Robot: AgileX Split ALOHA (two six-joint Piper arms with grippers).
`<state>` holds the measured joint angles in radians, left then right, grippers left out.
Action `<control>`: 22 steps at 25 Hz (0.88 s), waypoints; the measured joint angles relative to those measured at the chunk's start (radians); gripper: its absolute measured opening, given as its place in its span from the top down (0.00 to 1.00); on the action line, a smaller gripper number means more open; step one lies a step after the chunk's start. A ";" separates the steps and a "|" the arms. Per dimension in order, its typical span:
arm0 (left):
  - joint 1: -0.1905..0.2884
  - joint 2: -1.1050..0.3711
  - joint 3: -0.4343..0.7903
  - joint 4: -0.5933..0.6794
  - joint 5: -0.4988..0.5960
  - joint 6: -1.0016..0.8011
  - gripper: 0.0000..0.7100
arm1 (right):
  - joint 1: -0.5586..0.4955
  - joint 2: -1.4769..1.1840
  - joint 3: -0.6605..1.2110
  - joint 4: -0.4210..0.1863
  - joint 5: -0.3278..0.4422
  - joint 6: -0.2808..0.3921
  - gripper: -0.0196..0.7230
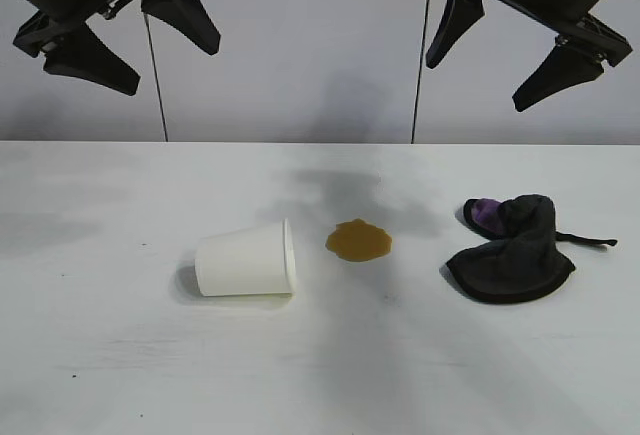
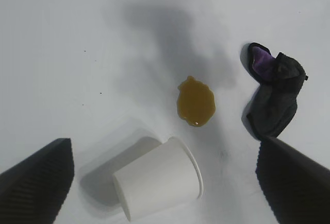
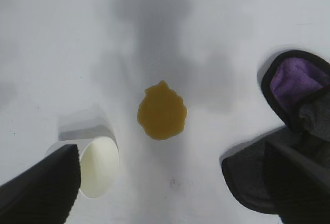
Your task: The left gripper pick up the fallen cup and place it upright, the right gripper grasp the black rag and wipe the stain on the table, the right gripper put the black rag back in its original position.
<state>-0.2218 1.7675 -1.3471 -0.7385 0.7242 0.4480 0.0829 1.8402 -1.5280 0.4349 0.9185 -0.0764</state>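
Note:
A white paper cup (image 1: 246,259) lies on its side on the white table (image 1: 100,355), its mouth toward a brown stain (image 1: 358,241) just to its right. Farther right sits the black rag (image 1: 512,248), a purple patch showing at its back. My left gripper (image 1: 130,40) hangs open high above the table at the upper left, holding nothing. My right gripper (image 1: 500,55) hangs open high at the upper right, empty too. The left wrist view looks down on the cup (image 2: 157,178), the stain (image 2: 196,102) and the rag (image 2: 274,96). In the right wrist view are the cup (image 3: 99,166), stain (image 3: 162,112) and rag (image 3: 289,131).
A plain grey wall stands behind the table, with two thin dark cables (image 1: 155,75) hanging down it. The arms cast soft shadows on the tabletop behind the stain.

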 joint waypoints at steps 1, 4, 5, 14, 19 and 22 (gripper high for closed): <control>0.000 0.000 0.000 0.000 0.000 0.000 0.02 | 0.000 0.000 0.000 0.000 0.000 0.000 0.08; 0.000 0.000 0.000 0.000 0.000 0.000 0.02 | 0.000 0.000 0.000 0.000 0.000 0.000 0.08; 0.000 0.000 0.000 0.000 0.000 0.000 0.02 | 0.000 0.000 0.000 0.000 0.000 0.000 0.08; 0.000 0.000 0.000 0.000 0.000 0.000 0.02 | 0.000 0.000 0.000 0.000 0.000 0.000 0.08; 0.000 0.000 0.000 -0.001 -0.012 0.000 0.02 | 0.000 0.000 0.000 0.000 0.000 0.000 0.08; 0.000 0.000 0.000 -0.006 -0.014 0.000 0.02 | 0.000 0.000 0.000 0.000 0.000 0.000 0.08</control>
<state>-0.2218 1.7675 -1.3471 -0.7443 0.7101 0.4480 0.0829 1.8402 -1.5280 0.4349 0.9185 -0.0764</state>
